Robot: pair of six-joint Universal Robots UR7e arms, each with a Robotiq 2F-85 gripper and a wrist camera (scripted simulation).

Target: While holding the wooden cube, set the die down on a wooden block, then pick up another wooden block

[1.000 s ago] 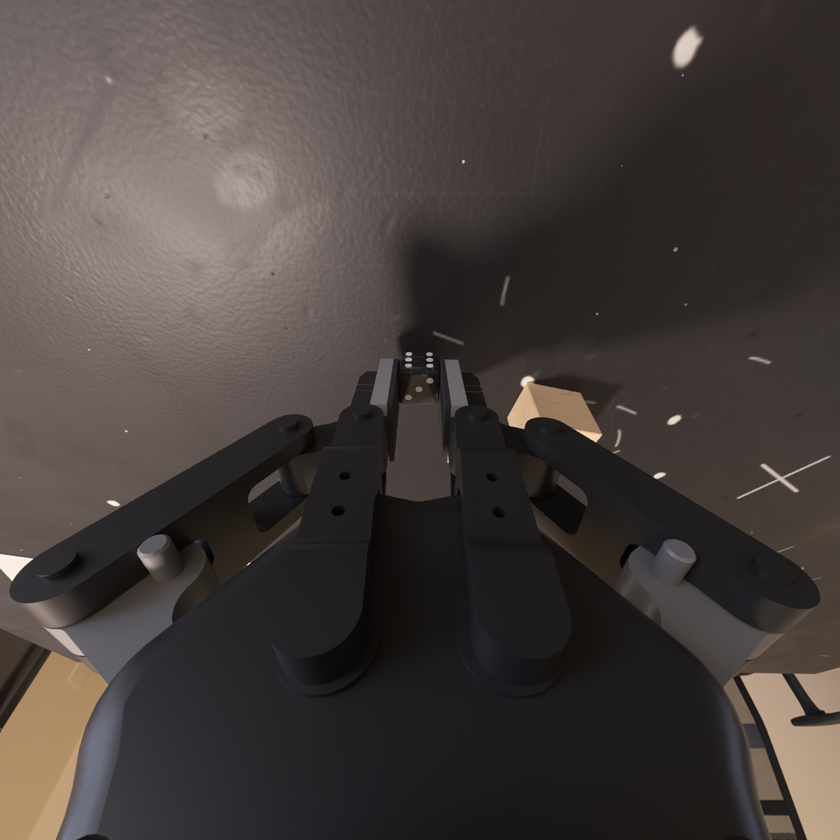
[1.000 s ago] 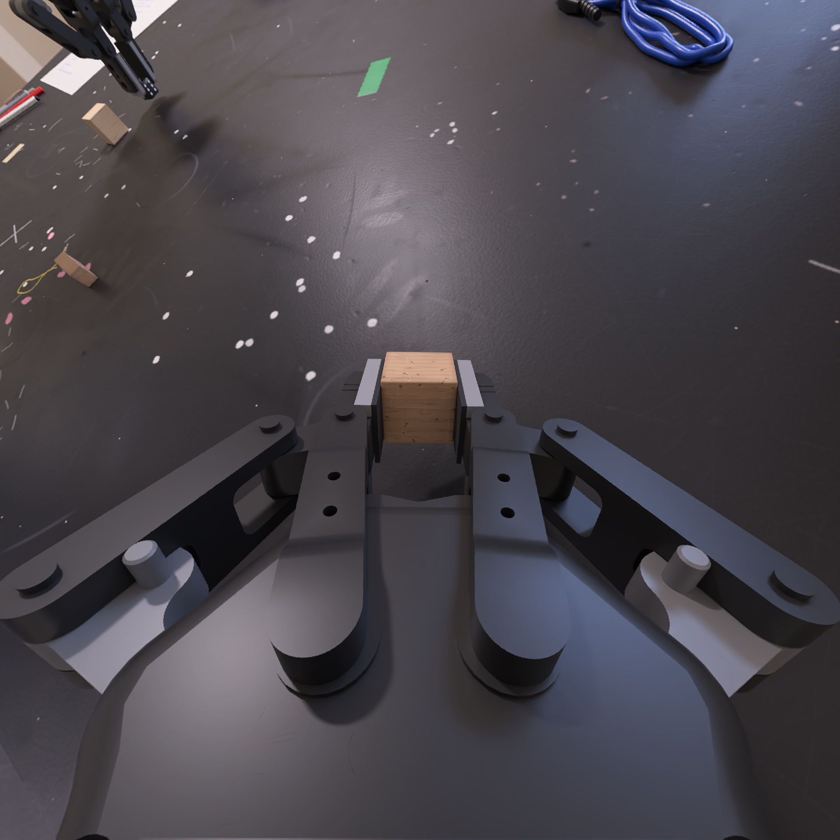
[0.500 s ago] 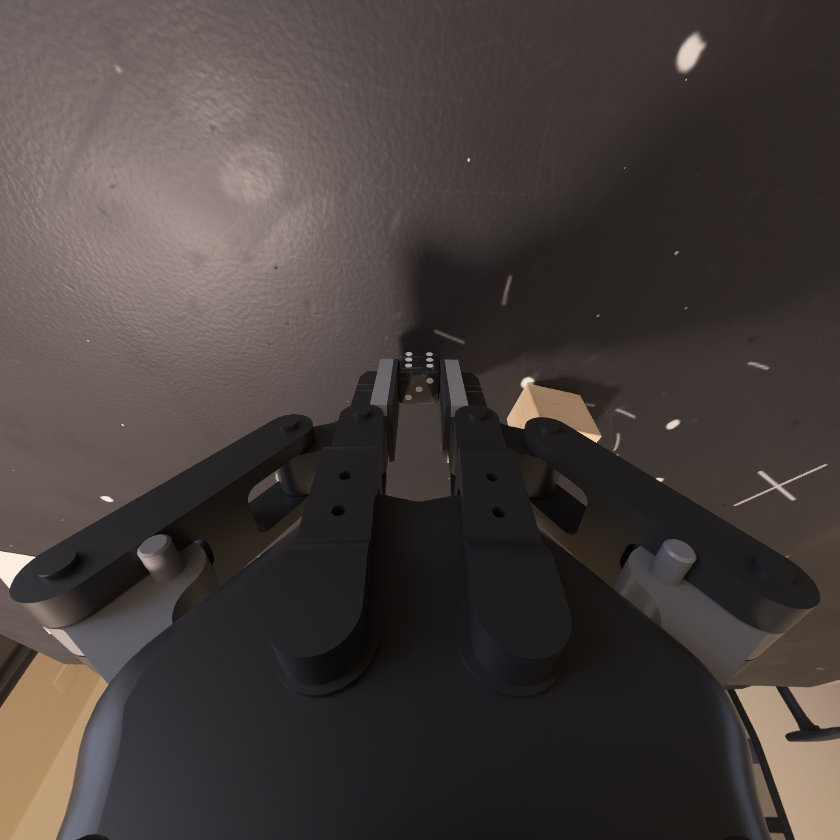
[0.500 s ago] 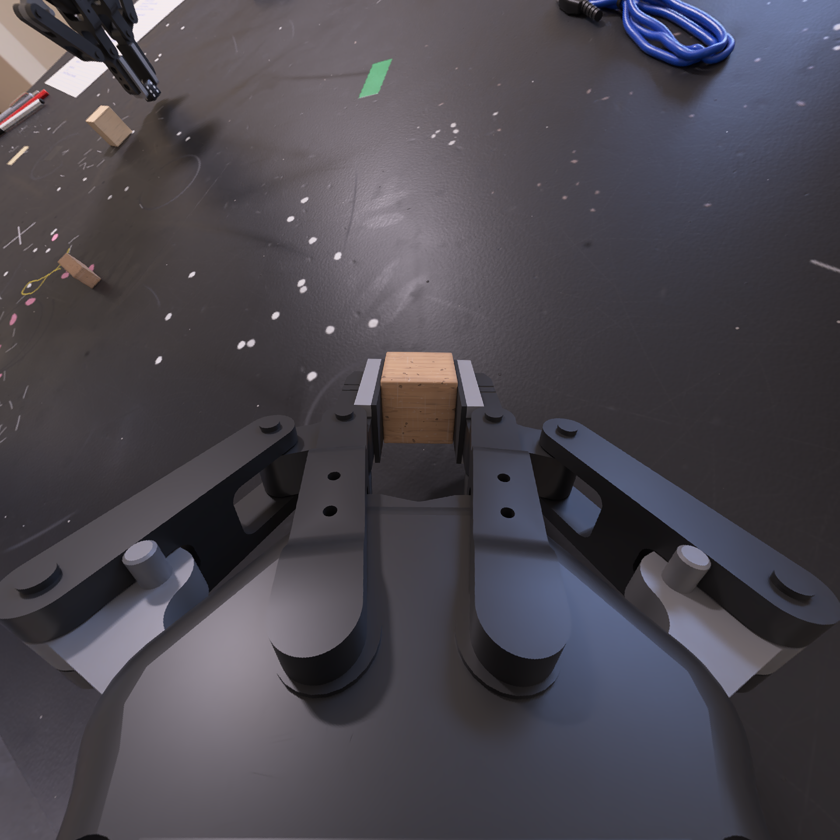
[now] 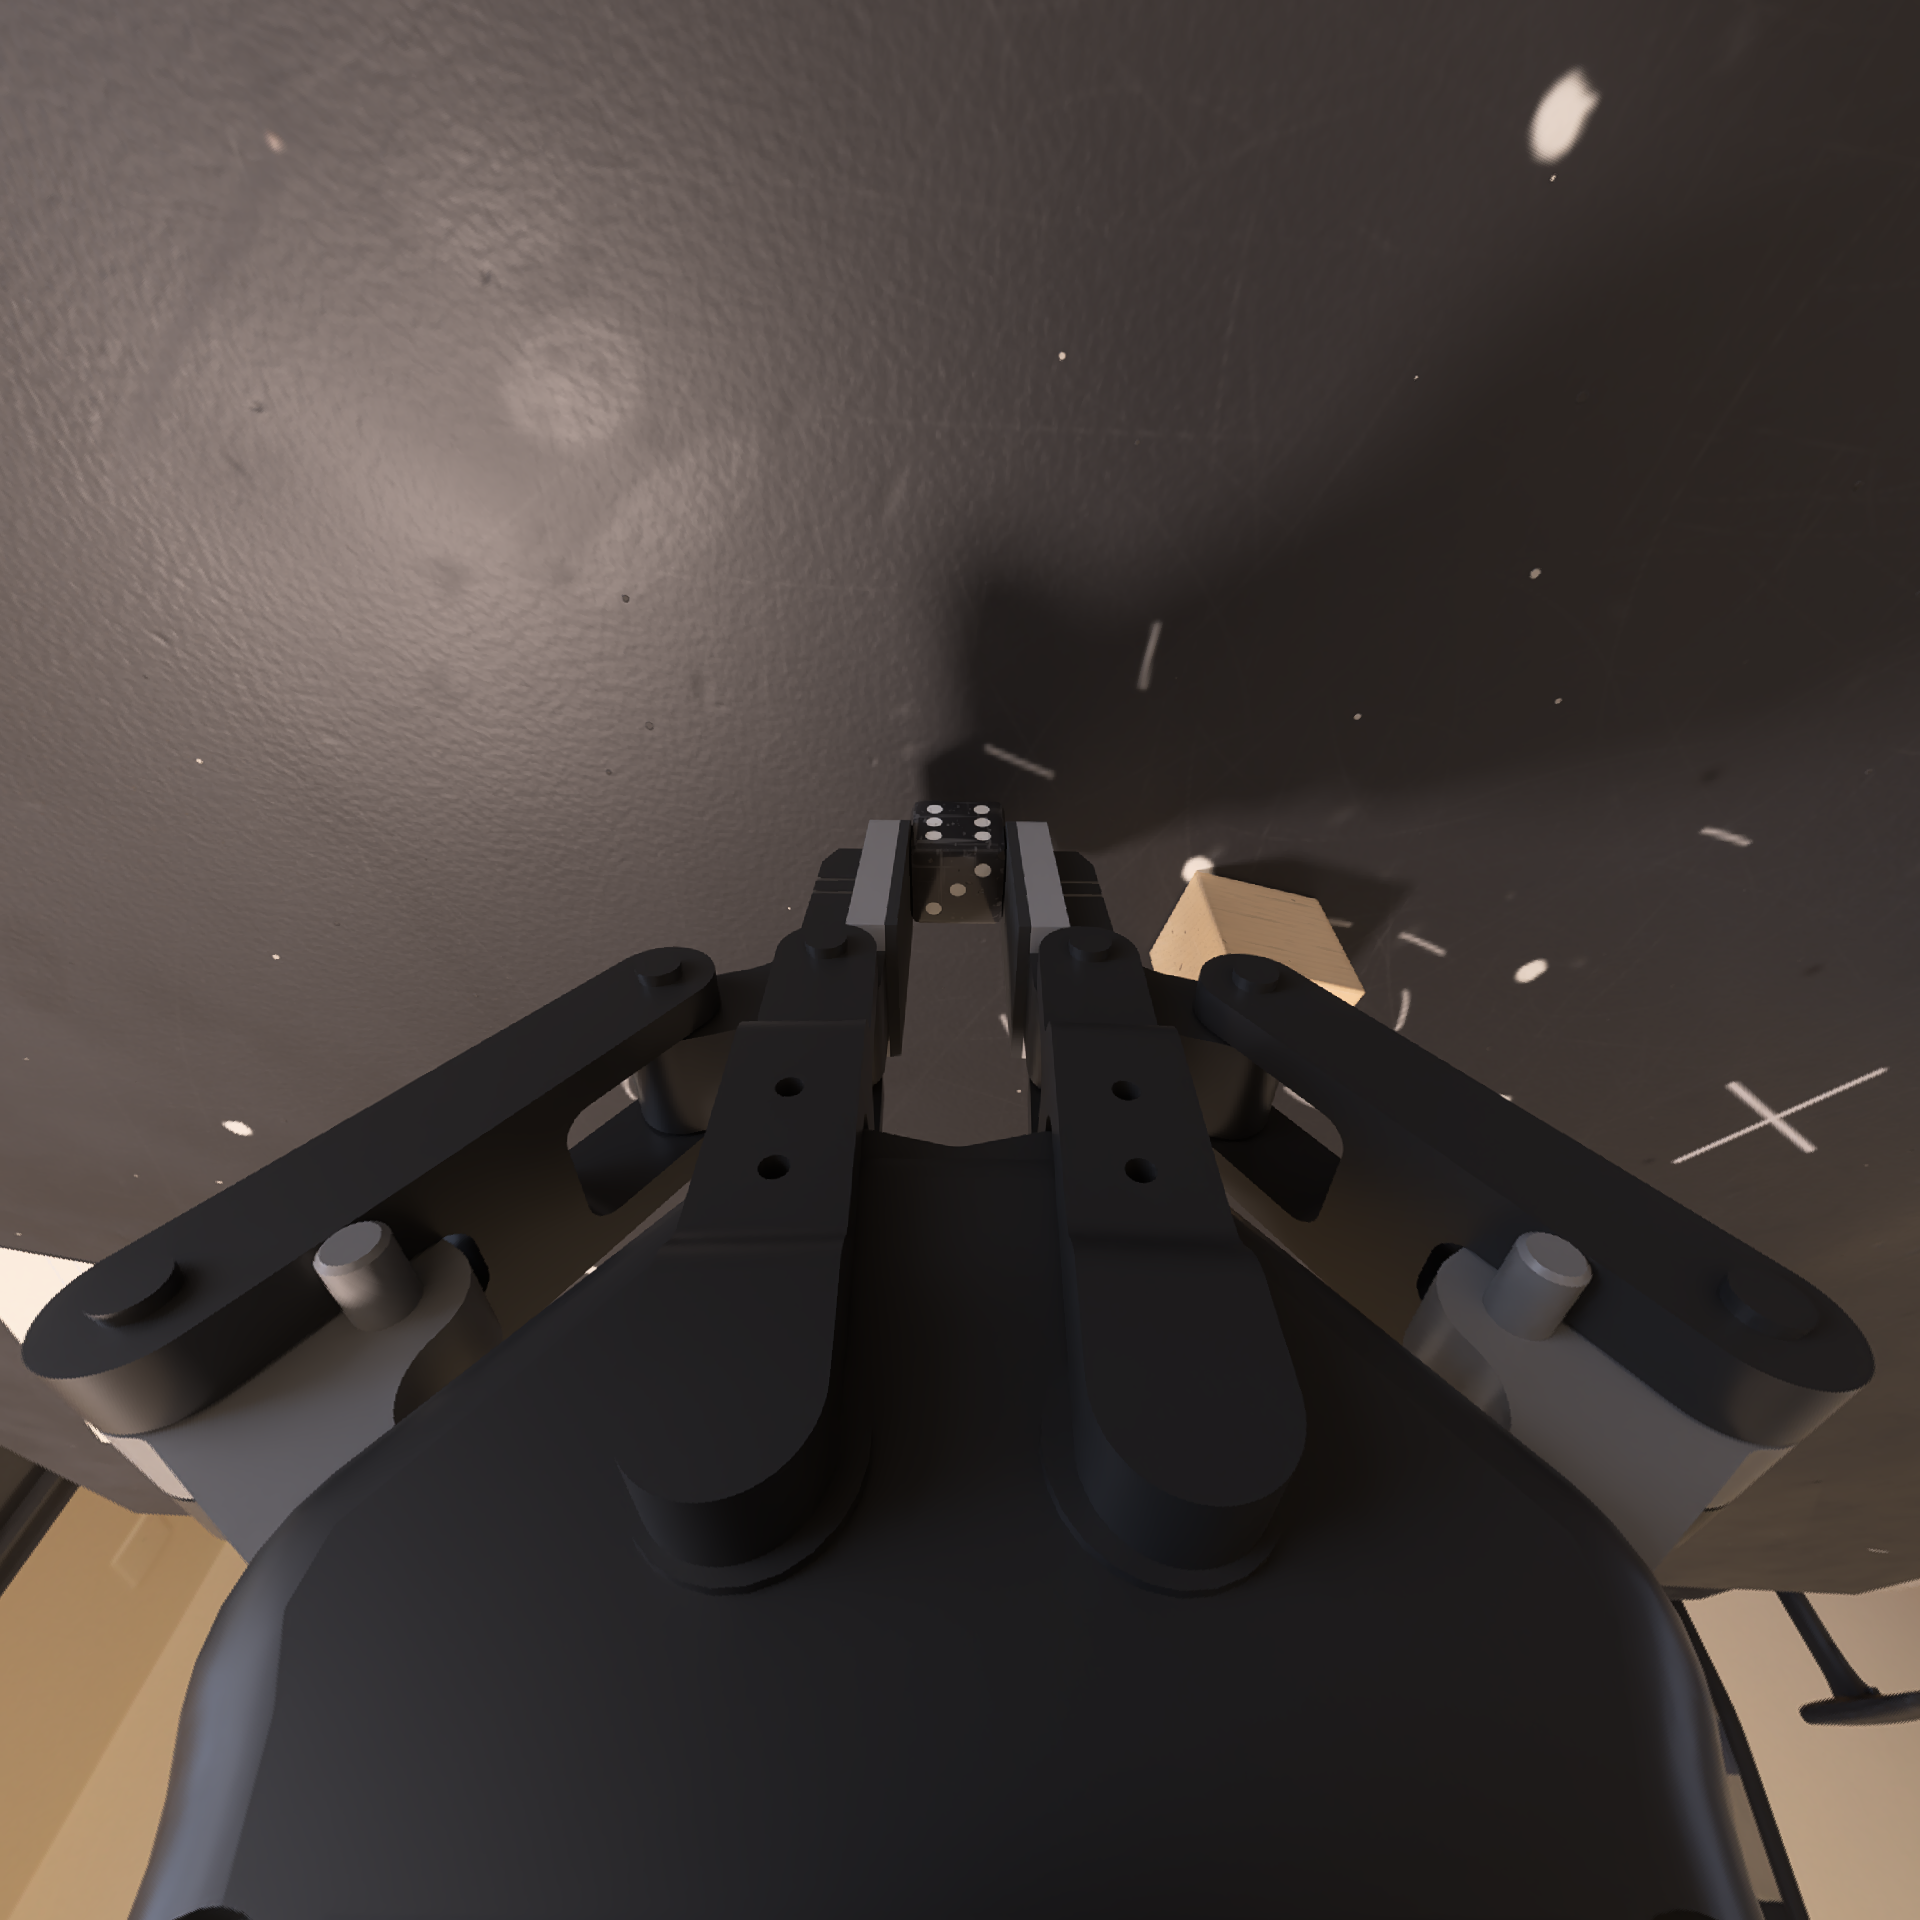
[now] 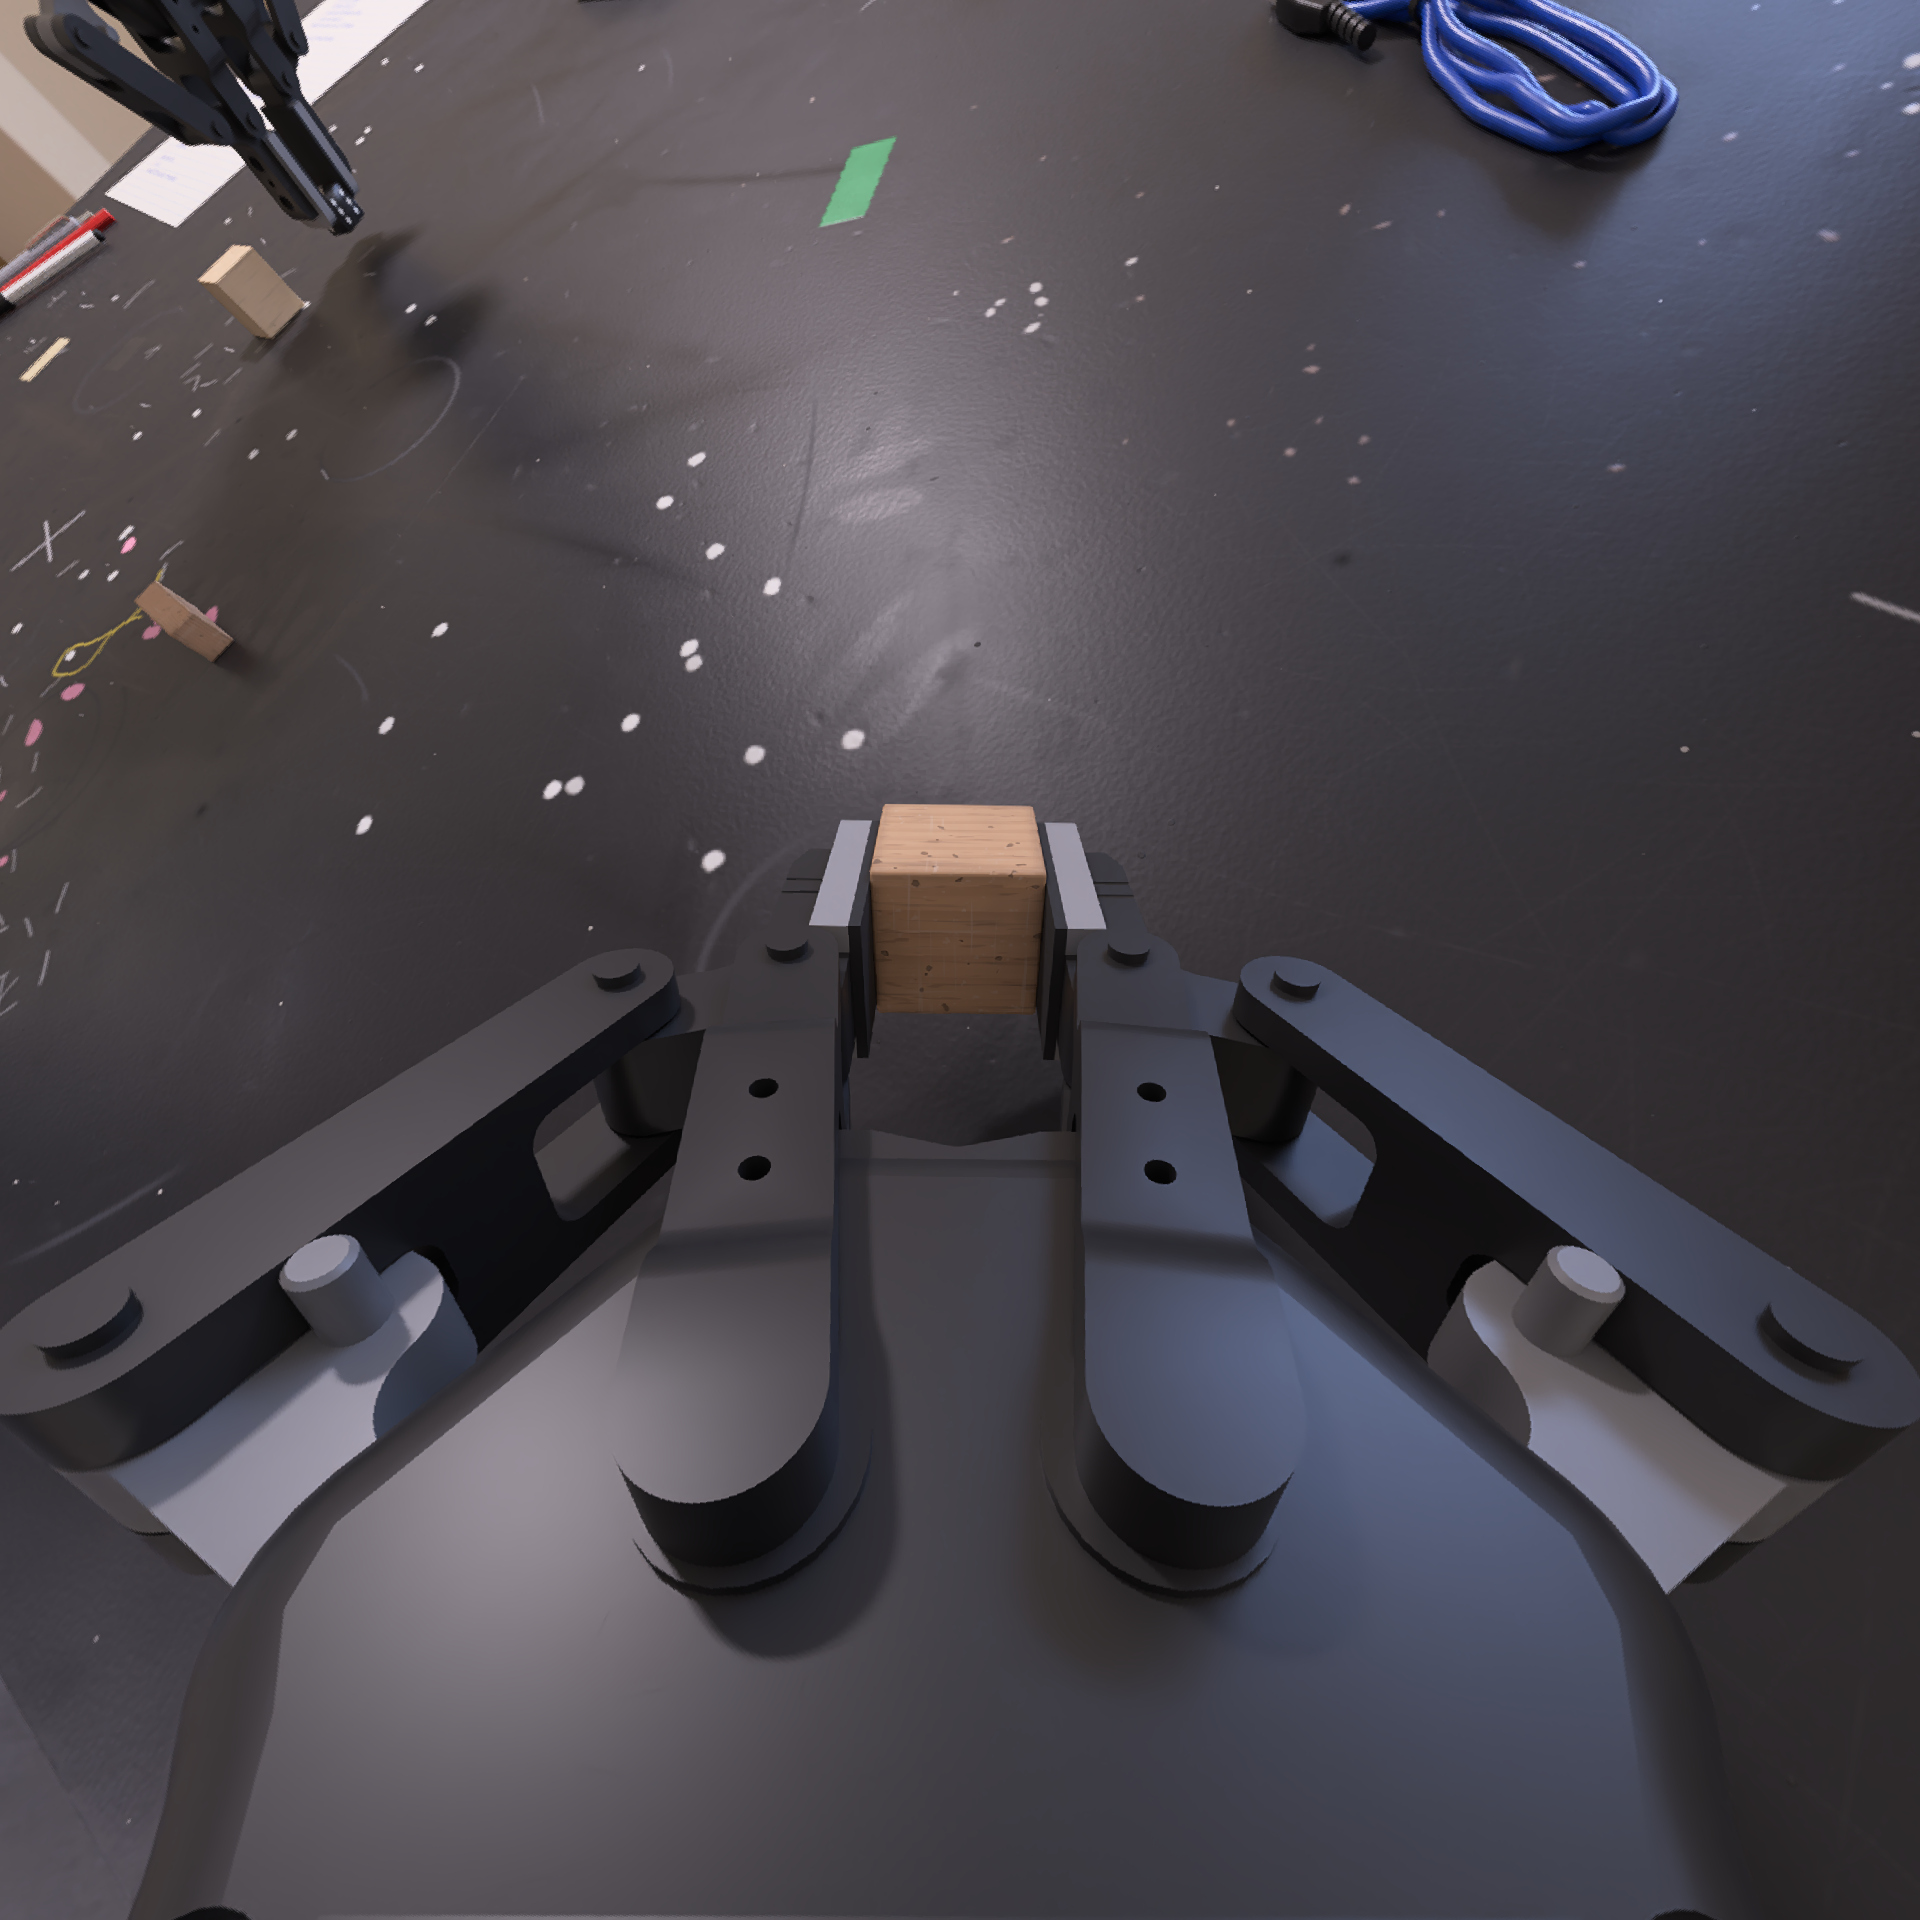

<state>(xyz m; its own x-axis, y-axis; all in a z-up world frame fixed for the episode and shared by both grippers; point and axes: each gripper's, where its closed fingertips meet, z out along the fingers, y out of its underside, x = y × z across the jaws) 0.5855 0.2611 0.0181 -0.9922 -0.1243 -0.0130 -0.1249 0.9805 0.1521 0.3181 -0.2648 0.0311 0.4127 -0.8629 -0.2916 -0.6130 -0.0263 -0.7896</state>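
My left gripper (image 5: 958, 868) is shut on a small black die (image 5: 958, 844) with white pips and holds it above the dark table. A pale wooden block (image 5: 1262, 940) lies on the table just right of and below the fingers, partly hidden by the gripper's linkage. In the right wrist view the left gripper (image 6: 338, 208) hangs at the far left, above and right of that block (image 6: 251, 289). My right gripper (image 6: 956, 883) is shut on a brown wooden cube (image 6: 956, 904), held above the table. A second small wooden block (image 6: 185, 620) lies at the left.
A coiled blue cable (image 6: 1538, 78) lies at the far right. A green tape strip (image 6: 857, 182) is stuck on the table at the back. White paper (image 6: 182, 171) and a red pen (image 6: 57, 249) lie by the far left edge. The table edge (image 5: 62, 1455) shows at bottom left.
The left gripper with the die has drifted slightly over the table, so the wooden block sits a little nearer its fingers. The right gripper holds still with the cube.
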